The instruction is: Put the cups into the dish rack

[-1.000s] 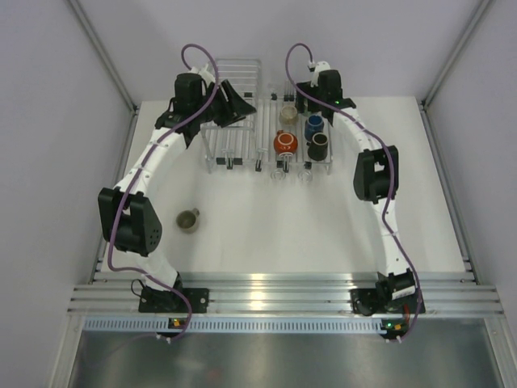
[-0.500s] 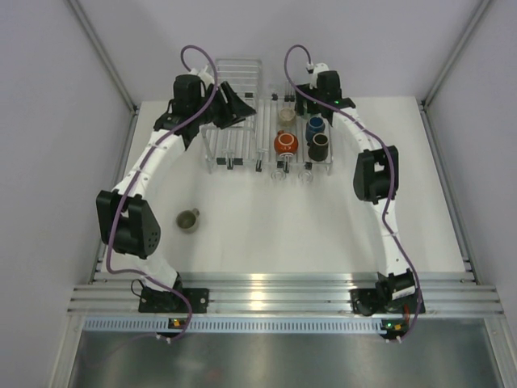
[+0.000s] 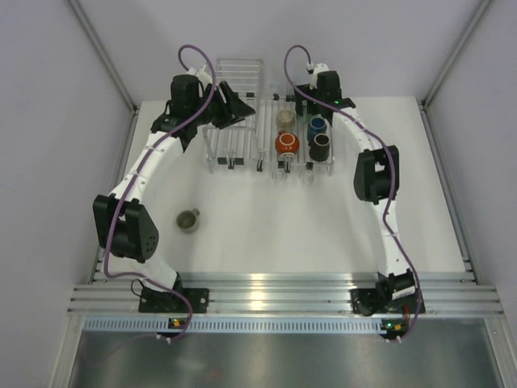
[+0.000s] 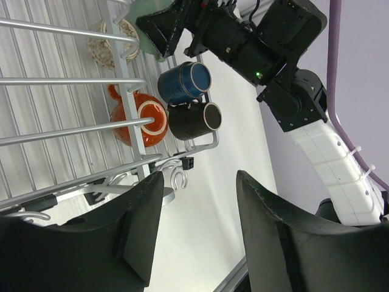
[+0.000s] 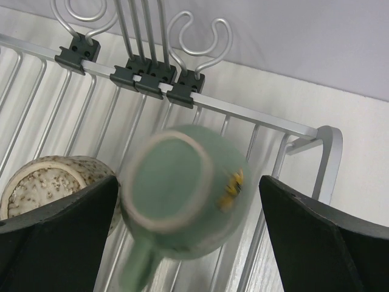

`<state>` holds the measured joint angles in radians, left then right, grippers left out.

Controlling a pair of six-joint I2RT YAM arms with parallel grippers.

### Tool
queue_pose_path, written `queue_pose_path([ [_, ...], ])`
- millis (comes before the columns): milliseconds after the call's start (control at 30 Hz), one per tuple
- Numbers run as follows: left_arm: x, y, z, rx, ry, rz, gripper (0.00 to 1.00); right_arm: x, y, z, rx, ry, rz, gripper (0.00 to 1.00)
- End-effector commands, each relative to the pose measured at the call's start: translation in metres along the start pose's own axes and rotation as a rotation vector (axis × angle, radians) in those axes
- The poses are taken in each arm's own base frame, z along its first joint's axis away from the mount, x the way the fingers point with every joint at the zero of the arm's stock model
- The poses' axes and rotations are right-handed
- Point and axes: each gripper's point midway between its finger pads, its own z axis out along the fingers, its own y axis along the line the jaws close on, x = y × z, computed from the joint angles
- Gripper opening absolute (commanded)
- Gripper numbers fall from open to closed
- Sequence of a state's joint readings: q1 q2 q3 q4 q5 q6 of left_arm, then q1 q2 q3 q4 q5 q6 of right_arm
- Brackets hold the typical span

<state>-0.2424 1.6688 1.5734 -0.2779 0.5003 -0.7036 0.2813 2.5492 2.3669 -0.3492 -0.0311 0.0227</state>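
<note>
Left on the desk (image 3: 266, 234) stood the olive-grey cup (image 3: 188, 219). The left hand (image 4: 199, 182) was spread open, empty. The beige cup (image 3: 285, 118), orange-red cup (image 3: 285, 144), blue cup (image 3: 314, 125) and brown cup (image 3: 320, 146) were in the dish rack (image 5: 255, 114); the blurred mint cup (image 5: 173, 201) was between the fingers of the released right hand (image 5: 188, 181).

I count six small handled ceramic mugs: dark blue mug (image 3: 315, 125), orange-red mug (image 3: 285, 144), speckled beige mug (image 3: 285, 118), dark brown mug (image 3: 320, 146), olive-grey mug (image 3: 188, 219) and a mint-teal mug (image 5: 182, 182), which is blurred but probably one cup. I also count two silver wire racks: low flat wire tray (image 5: 243, 114) and taller box-shaped wire basket (image 3: 238, 73).
</note>
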Motion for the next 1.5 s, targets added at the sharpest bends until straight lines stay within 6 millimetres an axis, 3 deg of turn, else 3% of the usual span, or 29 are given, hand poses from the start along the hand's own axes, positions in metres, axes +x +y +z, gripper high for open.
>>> queue_pose_path([
  [0, -0.012, -0.018, -0.016, 0.042, -0.047, 0.044, 0.57, 0.012, -0.019, -0.014, 0.070, 0.069, 0.025, 0.99],
  [467, -0.014, -0.017, -0.017, 0.032, -0.060, 0.051, 0.57, -0.005, -0.020, -0.017, 0.079, 0.004, 0.034, 0.99],
  [667, -0.022, -0.018, -0.019, 0.019, -0.089, 0.089, 0.57, -0.044, -0.018, -0.030, 0.074, -0.127, 0.061, 0.99],
  [900, -0.026, -0.007, -0.025, -0.038, -0.132, 0.164, 0.59, -0.119, -0.020, -0.062, 0.065, -0.348, 0.107, 0.99],
  [1000, -0.025, -0.002, -0.034, -0.070, -0.155, 0.200, 0.61, -0.144, -0.024, -0.078, 0.053, -0.418, 0.138, 0.99],
  [1133, -0.025, -0.010, -0.055, -0.074, -0.192, 0.267, 0.63, -0.170, -0.031, -0.102, 0.040, -0.482, 0.175, 0.99],
  [1300, -0.017, -0.019, -0.081, -0.078, -0.226, 0.349, 0.64, -0.169, -0.032, -0.123, 0.045, -0.477, 0.175, 0.99],
  [1333, -0.016, -0.029, -0.093, -0.064, -0.248, 0.368, 0.64, -0.166, -0.033, -0.124, 0.046, -0.469, 0.174, 0.99],
  [1433, 0.002, -0.023, -0.108, -0.102, -0.259, 0.372, 0.64, -0.161, -0.032, -0.135, 0.042, -0.475, 0.173, 0.99],
  [1467, 0.020, -0.011, -0.105, -0.128, -0.223, 0.359, 0.64, -0.148, -0.028, -0.131, 0.022, -0.450, 0.171, 1.00],
])
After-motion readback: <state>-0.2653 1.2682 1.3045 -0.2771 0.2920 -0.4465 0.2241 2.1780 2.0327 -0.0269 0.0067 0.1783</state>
